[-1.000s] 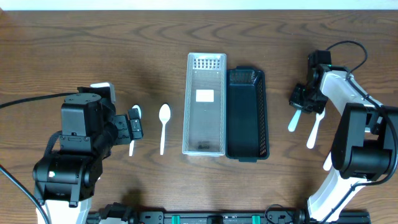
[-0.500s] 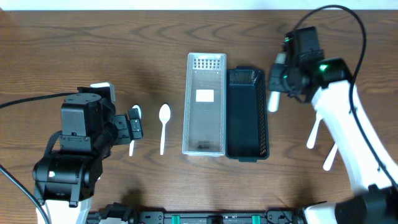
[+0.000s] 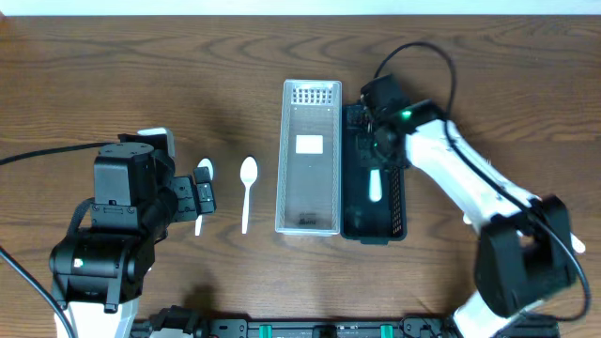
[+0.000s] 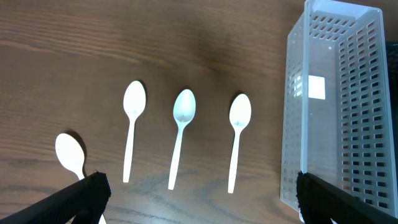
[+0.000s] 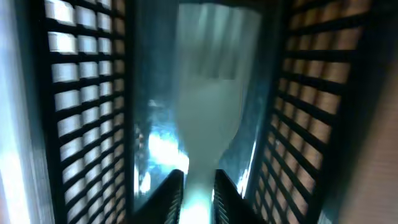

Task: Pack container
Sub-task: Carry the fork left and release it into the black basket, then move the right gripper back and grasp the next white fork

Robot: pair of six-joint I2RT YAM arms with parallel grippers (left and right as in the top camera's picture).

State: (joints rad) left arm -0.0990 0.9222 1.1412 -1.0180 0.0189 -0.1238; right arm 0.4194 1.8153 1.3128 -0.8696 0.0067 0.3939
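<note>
**Count: one clear container (image 3: 311, 93), one black container (image 3: 398, 192), four spoons (image 4: 182, 134), several forks (image 3: 375, 183); brown wood table (image 3: 94, 75).**
Right fingers (image 5: 229, 193) are letting go of a fork inside the black container, right of frame centre; left fingers (image 4: 81, 196) are spread wide, holding nothing.

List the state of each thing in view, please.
Clear bin, upright, no cutlery inside.
Black bin, upright, fork between its walls.
One fork, being released in the black bin.
Right gripper, opening to let go of the fork.
Left gripper, open, holding nothing.
Spoons, four lying flat, bowls up.
</note>
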